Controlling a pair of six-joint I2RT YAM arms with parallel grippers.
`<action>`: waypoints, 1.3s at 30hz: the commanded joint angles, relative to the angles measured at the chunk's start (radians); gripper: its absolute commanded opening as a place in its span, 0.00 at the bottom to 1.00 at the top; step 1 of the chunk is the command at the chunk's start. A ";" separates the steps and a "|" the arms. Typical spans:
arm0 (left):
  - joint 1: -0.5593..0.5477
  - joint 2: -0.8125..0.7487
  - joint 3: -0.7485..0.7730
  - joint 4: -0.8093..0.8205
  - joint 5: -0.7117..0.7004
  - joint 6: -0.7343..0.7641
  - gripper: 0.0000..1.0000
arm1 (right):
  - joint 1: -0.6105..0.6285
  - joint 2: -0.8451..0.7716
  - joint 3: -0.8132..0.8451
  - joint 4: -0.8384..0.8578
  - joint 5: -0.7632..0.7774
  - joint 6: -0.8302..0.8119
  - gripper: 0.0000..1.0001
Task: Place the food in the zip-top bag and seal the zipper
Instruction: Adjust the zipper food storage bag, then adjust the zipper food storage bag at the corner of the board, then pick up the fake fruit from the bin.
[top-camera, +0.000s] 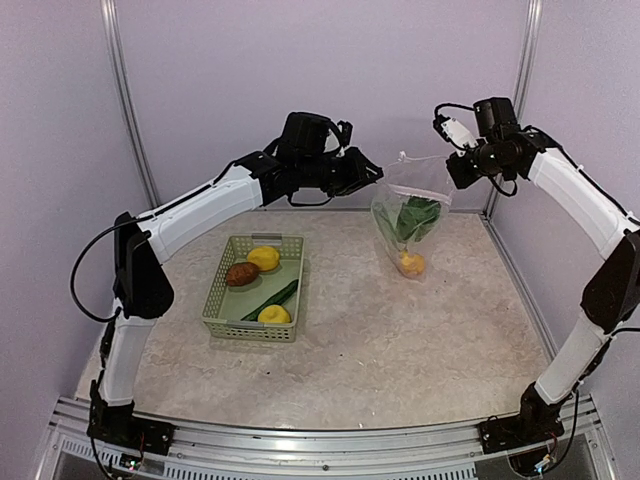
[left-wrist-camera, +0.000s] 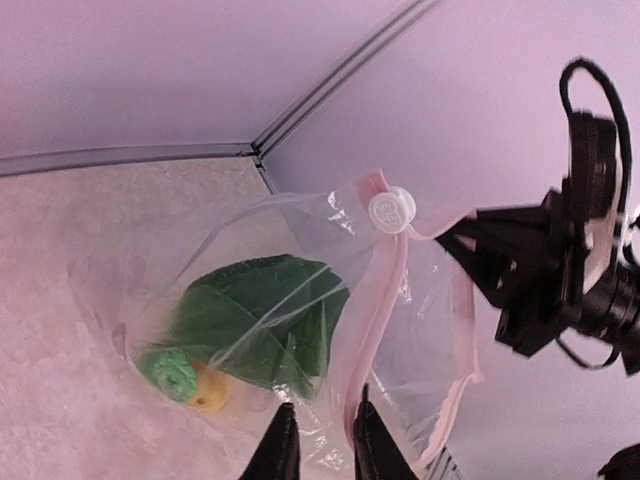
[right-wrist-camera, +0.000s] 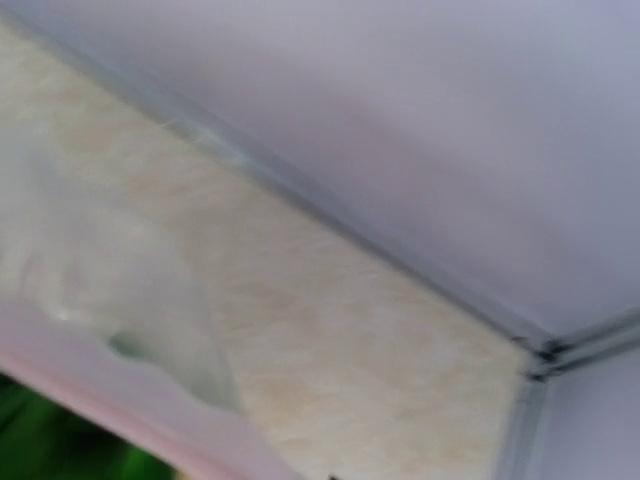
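The clear zip-top bag (top-camera: 408, 232) hangs above the table between my two grippers. Inside it lie a green leafy piece (left-wrist-camera: 260, 310), a small green piece (left-wrist-camera: 168, 372) and an orange piece (top-camera: 411, 264). The pale pink zipper (left-wrist-camera: 385, 300) runs down from a white slider (left-wrist-camera: 392, 210) and stands parted. My left gripper (left-wrist-camera: 322, 440) is at the bag's left edge, jaws a little apart with bag film between the fingertips (left-wrist-camera: 280, 445). My right gripper (top-camera: 455, 172) is shut on the bag's upper right corner; its fingers are out of its own wrist view. More food stays in the basket.
The pale green basket (top-camera: 222, 292) sits left of centre with two lemons (top-camera: 263, 258), a brown piece (top-camera: 241, 273) and a long green cucumber piece (top-camera: 275, 298). Walls close the back and both sides; the bag hangs near the back right corner.
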 joint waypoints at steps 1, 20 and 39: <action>0.066 0.042 0.037 0.043 0.128 -0.015 0.36 | -0.073 0.042 0.175 -0.009 0.073 -0.004 0.00; 0.167 -0.464 -0.758 -0.321 -0.211 0.204 0.57 | 0.000 -0.113 -0.438 0.231 -0.410 0.011 0.00; 0.130 -0.454 -0.879 -0.543 0.055 0.410 0.71 | -0.009 -0.214 -0.528 0.248 -0.608 -0.096 0.00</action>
